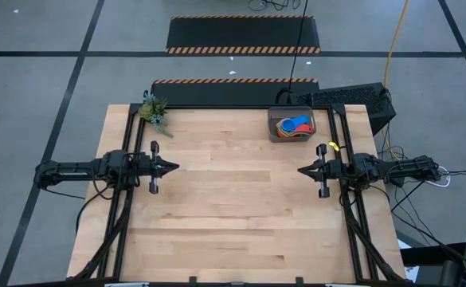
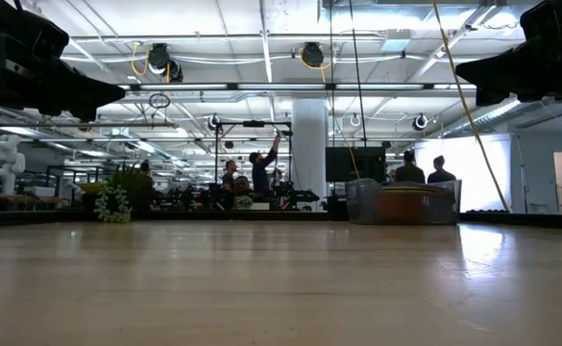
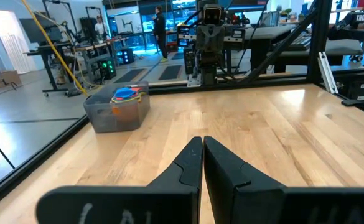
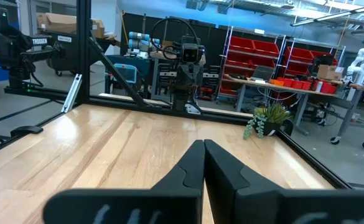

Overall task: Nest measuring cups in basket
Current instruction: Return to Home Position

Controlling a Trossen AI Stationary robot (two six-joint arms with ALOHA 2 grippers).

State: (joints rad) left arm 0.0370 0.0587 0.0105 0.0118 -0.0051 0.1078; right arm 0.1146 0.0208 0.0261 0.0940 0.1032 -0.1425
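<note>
While both arms are hovering over the table's (image 1: 240,231) sides, the basket (image 1: 271,127) is sitting at the far edge, right of centre, just in front of the black far rail and nearer the right arm. Dark grey with rounded corners, it is lying with its long axis running side to side across the table, its open top facing up. The cups (image 1: 295,125) are sitting stacked inside it, a blue one showing on top with red and orange edges peeking out beneath; the blue one's handle is pointing right. The left gripper (image 1: 174,167) is hanging over the table's left half, fingers pressed together, tips pointing right. The right gripper (image 1: 302,170) is mirroring it, fingers likewise pressed together, tips pointing left, well apart from the basket. A plant (image 1: 154,112) is lying at the far left corner
</note>
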